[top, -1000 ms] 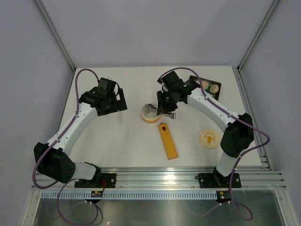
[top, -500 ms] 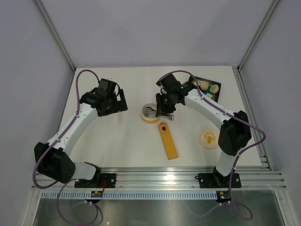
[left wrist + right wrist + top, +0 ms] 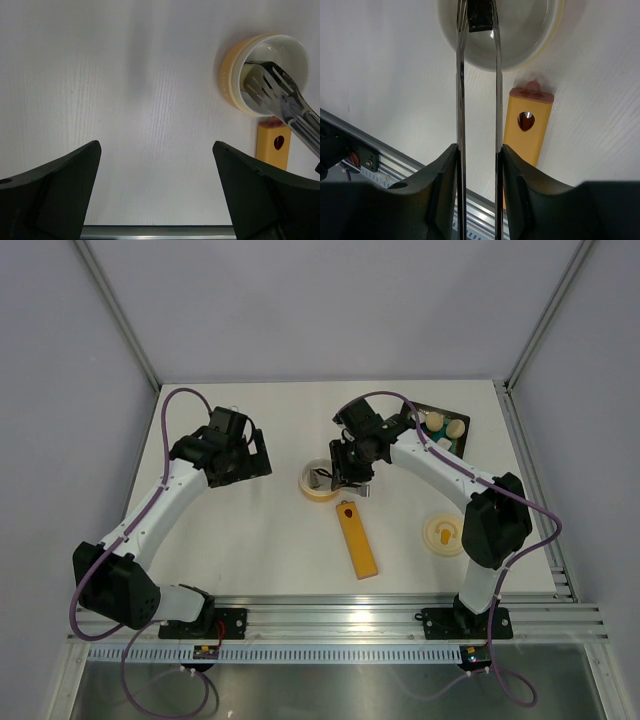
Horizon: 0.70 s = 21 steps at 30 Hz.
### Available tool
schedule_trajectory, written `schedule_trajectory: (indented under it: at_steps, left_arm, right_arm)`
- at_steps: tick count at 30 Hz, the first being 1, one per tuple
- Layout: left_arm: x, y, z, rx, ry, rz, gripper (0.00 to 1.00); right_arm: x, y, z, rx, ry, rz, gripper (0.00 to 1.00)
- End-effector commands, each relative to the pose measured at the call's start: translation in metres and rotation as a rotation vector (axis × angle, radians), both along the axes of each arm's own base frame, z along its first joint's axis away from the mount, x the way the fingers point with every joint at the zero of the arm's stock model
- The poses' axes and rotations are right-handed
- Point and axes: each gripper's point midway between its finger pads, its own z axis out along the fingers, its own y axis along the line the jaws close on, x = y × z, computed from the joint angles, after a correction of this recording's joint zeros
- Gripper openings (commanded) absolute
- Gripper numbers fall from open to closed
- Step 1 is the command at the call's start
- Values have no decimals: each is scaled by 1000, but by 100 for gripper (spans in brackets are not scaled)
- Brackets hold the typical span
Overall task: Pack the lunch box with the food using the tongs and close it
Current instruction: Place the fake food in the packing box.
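Right wrist, fingers (image 3: 440,195) narrowly parted, gripping tongs (image 3: 460,100)

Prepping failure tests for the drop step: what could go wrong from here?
1. The dark piece sits between the tips of the tongs in the lunch box; it may cling and ride back out.
2. The left hand is open and away from the box, so tongs catching its rim could drag it.
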Motion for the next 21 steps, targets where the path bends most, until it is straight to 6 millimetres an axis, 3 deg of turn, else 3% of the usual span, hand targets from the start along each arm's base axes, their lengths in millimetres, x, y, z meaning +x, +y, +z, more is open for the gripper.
schedule_trajectory:
  at_steps: [1,13,21]
  left_arm:
    - [5,-5,3,-27,-28,-10,99]
    - [3,-6,-1,-35,-18,-14,99]
    - [4,-8,-3,-36,-11,-20,99]
  right_arm:
    - [8,-3,32,13,-90,-29,45]
    - [9,-14,49,-11,-138,-55,55]
    - [10,-17,64,6,-177,-77,51]
